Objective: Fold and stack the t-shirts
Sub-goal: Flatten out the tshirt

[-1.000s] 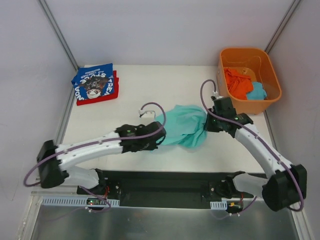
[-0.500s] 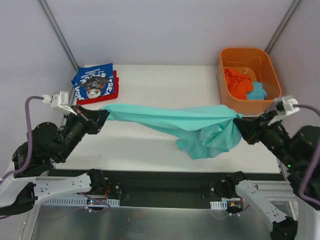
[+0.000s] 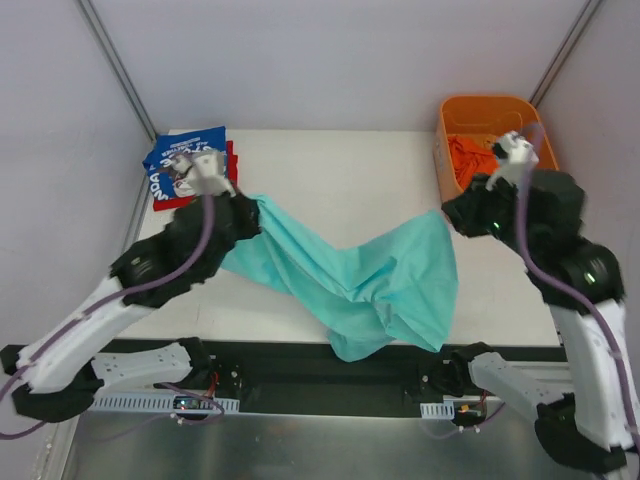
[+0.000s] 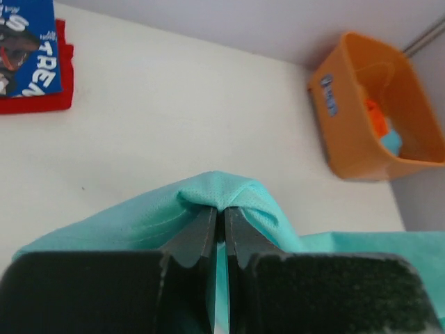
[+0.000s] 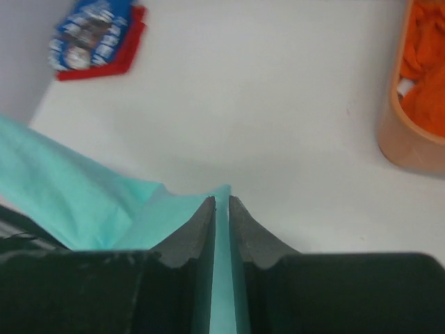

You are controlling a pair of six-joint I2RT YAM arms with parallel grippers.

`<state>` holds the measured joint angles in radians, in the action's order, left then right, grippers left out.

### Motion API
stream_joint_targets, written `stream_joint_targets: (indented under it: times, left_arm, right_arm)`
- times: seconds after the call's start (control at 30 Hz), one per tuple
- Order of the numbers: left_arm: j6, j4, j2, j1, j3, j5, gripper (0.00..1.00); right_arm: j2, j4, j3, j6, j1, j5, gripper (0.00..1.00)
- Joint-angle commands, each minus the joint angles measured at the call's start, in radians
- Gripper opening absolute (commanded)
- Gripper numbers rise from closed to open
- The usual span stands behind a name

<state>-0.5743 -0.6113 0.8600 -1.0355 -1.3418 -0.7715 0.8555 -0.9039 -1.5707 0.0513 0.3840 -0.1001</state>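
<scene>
1. Mint-teal t-shirt [image 3: 370,280]: it hangs spread between the two grippers over the table [image 3: 350,170]. Its middle sags in loose folds toward the near edge. Whether the lowest fold rests on the surface cannot be told.
2. Handling, as judged: the cloth is soft, light and limp, and holds no shape of its own. A thin single layer may slide out of a shallow pinch. Corners, hems and shoulder seams, where the cloth is doubled, give the surest hold.
3. Left gripper [image 4: 222,209]: the fingers are pressed together on a bunched fold of the mint-teal cloth. The arm reaches up and forward from its base, with the wrist raised near the far-left corner.
4. Right gripper [image 5: 221,202]: the fingers stand nearly together with a thin edge of the same cloth clamped between them. The arm is raised high with a bent elbow, and the wrist is just beside the tub [image 3: 490,100].
5. Surroundings: a blue t-shirt [image 3: 190,170] lies folded on a red t-shirt [image 3: 168,203] at the far-left corner. The tub, at far right, holds more crumpled cloth.
</scene>
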Motion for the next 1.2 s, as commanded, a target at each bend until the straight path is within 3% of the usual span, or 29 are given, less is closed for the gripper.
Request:
stream_joint_targets:
  times: [0.0,0.03,0.13,0.17,0.2,0.23,0.27,0.33,0.4,0.43,0.5,0.57,0.7,0.87,1.03,1.17]
  left_arm:
    - [-0.145,-0.064,0.311,0.323,0.108,0.370,0.00]
    - [-0.151,-0.026,0.376,0.456,0.151,0.417,0.00]
    - [-0.087,-0.008,0.672,0.592,0.043,0.555,0.00]
    - [-0.069,-0.004,0.803,0.606,-0.003,0.622,0.05]
    - [-0.053,-0.007,0.861,0.617,-0.052,0.632,0.16]
    - [-0.024,-0.007,0.908,0.636,-0.141,0.644,0.46]
    - [-0.012,-0.013,0.972,0.649,-0.181,0.678,0.60]
    - [0.001,-0.019,0.993,0.669,-0.242,0.701,0.99]
    - [0.004,-0.021,0.956,0.684,-0.223,0.637,0.99]
    - [0.002,-0.024,0.933,0.690,-0.208,0.615,0.99]
    - [-0.004,-0.025,0.843,0.710,-0.125,0.585,0.99]
    - [-0.022,-0.030,0.733,0.724,-0.054,0.580,0.99]
    - [-0.056,-0.044,0.530,0.739,0.189,0.557,1.00]
    - [-0.088,-0.047,0.346,0.762,0.375,0.581,0.99]
    - [-0.105,-0.041,0.344,0.822,0.447,0.601,0.99]
    - [-0.095,-0.016,0.395,0.848,0.438,0.632,0.99]
  right_arm:
    - [0.287,0.063,0.084,-0.022,-0.072,0.218,0.16]
    - [0.334,0.106,0.107,-0.019,-0.092,0.215,0.14]
    - [0.651,0.232,0.016,-0.013,-0.158,0.119,0.10]
    - [0.727,0.231,-0.044,-0.004,-0.165,0.109,0.09]
    - [0.796,0.227,-0.102,0.028,-0.165,0.109,0.13]
    - [0.924,0.186,-0.244,0.033,-0.165,0.117,0.19]
    - [0.980,0.139,-0.320,0.033,-0.163,0.120,0.23]
    - [1.063,0.035,-0.437,0.047,-0.151,0.125,0.35]
    - [1.041,0.045,-0.421,0.079,-0.116,0.141,0.42]
    - [0.983,0.081,-0.387,0.088,-0.102,0.152,0.59]
    - [0.909,0.106,-0.245,0.088,-0.065,0.145,0.73]
    - [0.777,0.135,-0.113,0.047,-0.044,0.111,0.99]
    - [0.533,0.189,0.325,-0.062,0.051,0.050,0.97]
    - [0.346,0.206,0.633,-0.255,0.283,0.008,0.97]
    - [0.425,0.364,0.777,-0.372,0.383,-0.048,0.97]
    - [0.643,0.350,0.662,-0.325,0.354,0.042,0.97]
